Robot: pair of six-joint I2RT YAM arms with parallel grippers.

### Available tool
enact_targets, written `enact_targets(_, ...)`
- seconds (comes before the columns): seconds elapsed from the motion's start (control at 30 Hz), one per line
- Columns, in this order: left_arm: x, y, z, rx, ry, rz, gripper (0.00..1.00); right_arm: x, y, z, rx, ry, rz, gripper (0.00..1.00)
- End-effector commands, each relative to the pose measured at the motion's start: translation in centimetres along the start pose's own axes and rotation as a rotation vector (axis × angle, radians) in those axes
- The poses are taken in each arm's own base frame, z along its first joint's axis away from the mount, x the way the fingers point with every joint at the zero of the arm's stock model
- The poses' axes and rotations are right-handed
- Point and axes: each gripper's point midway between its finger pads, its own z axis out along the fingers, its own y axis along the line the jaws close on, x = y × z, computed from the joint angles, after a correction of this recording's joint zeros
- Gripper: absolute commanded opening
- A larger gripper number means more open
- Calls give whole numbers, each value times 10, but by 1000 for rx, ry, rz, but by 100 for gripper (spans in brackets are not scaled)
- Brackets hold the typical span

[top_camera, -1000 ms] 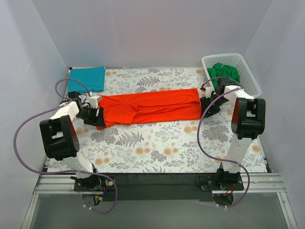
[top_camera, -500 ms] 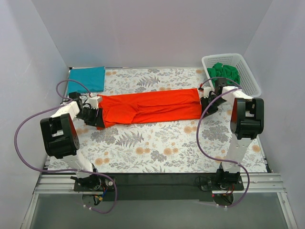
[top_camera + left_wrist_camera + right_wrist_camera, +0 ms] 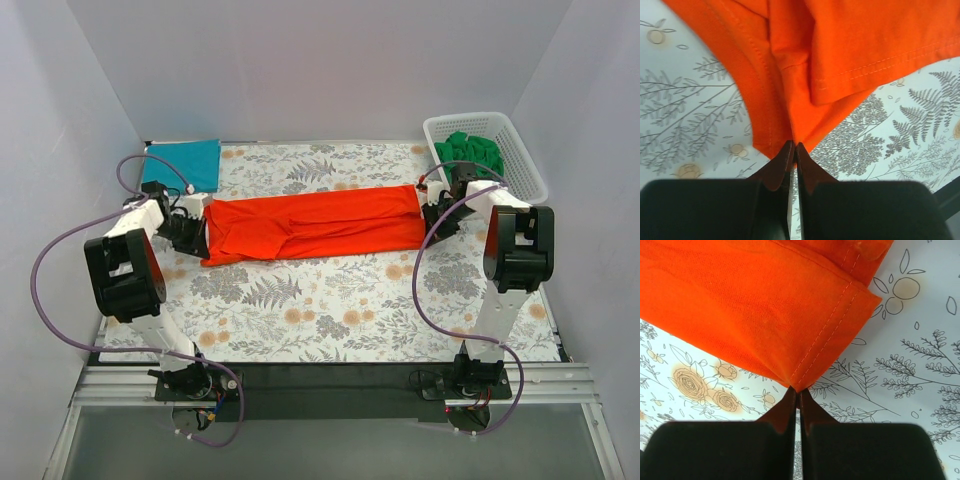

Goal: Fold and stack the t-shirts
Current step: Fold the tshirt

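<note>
The orange t-shirt (image 3: 310, 225) lies as a long band across the middle of the floral surface (image 3: 330, 300), the left jaws clamped on one end corner and the right jaws on the other, apparently to hold it taut for folding.

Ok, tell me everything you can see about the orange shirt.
The orange shirt is plain knit fabric with stitched hems, folded lengthwise into a long narrow band stretched left to right across the floral tablecloth. The left gripper is pinched shut on its left end, the right gripper on a hemmed corner at its right end.
</note>
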Motion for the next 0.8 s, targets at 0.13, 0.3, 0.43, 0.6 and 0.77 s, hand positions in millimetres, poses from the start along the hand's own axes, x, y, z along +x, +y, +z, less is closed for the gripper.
enact_targets(0.13, 4, 29, -22, -85, 110, 59, 0, 1, -12, -23, 108, 8, -127, 1)
enact_targets(0.3, 21, 30, -24, -87, 168, 72, 0, 17, -2, -23, 120, 58, -209, 1)
enact_targets(0.43, 40, 19, -26, -79, 193, 75, 0, 45, 16, -21, 98, 117, -271, 1)
enact_targets(0.6, 72, 5, -19, -69, 220, 70, 0, 74, 34, -19, 76, 155, -299, 1)
enact_targets(0.77, 81, 1, -16, -65, 221, 54, 0, 100, 34, -18, 96, 189, -299, 1)
